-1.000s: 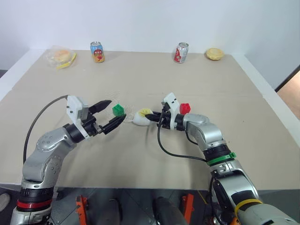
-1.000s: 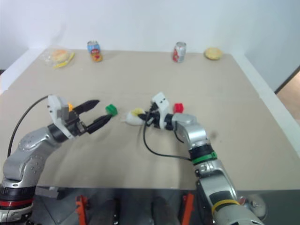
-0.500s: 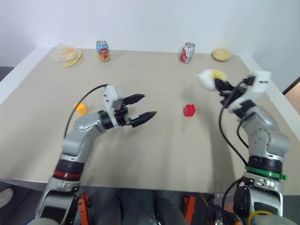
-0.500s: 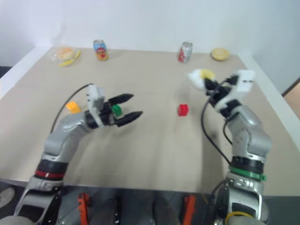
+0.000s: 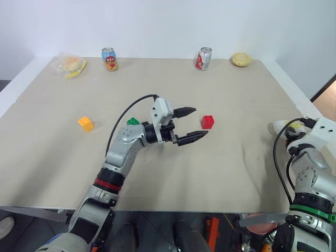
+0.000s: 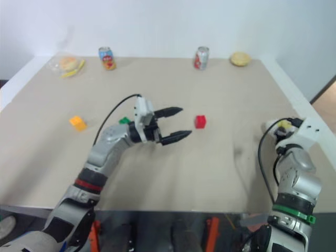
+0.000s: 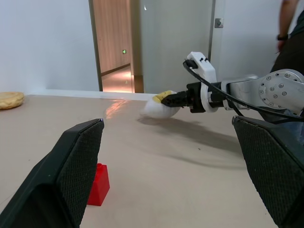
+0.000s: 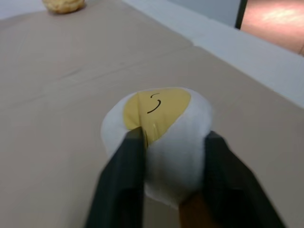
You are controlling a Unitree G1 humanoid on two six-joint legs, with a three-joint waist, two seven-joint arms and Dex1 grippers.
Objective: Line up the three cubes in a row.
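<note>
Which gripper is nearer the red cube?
Left. The left gripper hangs open just beside the red cube; the right gripper is far off at the table's right edge, around the egg toy.

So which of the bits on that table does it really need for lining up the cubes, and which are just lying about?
Needed for the job:
- orange-yellow cube
- green cube, partly hidden behind the left arm
- red cube

Just lying about:
- egg-shaped toy, between the right gripper's fingers
- two soda cans
- wrapped burger
- round pastry
</note>
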